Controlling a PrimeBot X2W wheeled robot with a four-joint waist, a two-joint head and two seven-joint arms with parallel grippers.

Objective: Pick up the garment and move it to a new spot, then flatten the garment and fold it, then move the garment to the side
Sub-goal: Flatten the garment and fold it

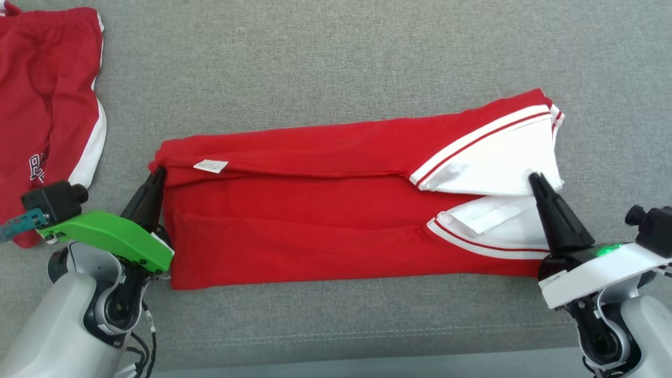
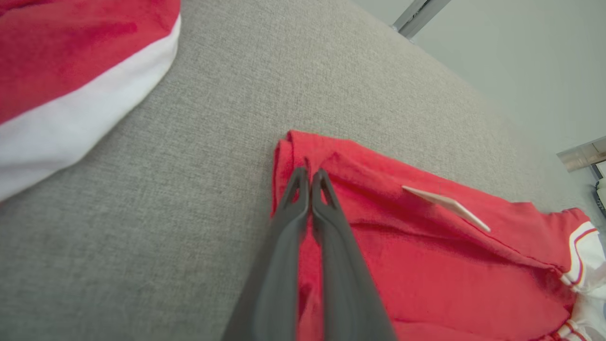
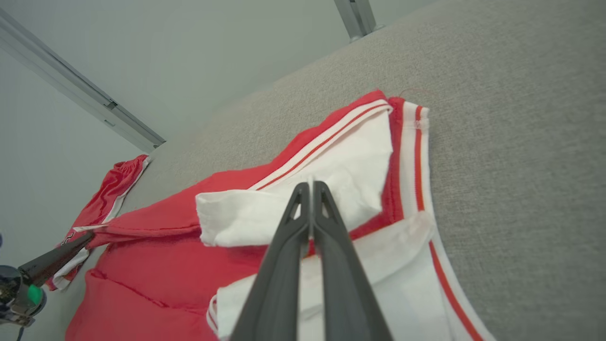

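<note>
The garment [image 1: 315, 220] is a red shirt with white, red-striped sleeves, lying as a long band across the grey surface, its far edge folded toward me. My left gripper [image 1: 159, 170] is shut on the garment's far-left corner; in the left wrist view the closed tips [image 2: 310, 171] pinch a ridge of red cloth [image 2: 426, 265]. My right gripper [image 1: 534, 177] is shut on the white sleeve flap at the right end. In the right wrist view its tips [image 3: 311, 184] nip that white cloth over the red body [image 3: 156, 274].
Red shorts [image 1: 47, 105] with a white side stripe lie at the far left, also seen in the left wrist view [image 2: 71, 71]. A white label [image 1: 211, 166] sits on the shirt's fold. The grey padded surface [image 1: 336, 58] stretches behind; its front edge [image 1: 367, 362] is near me.
</note>
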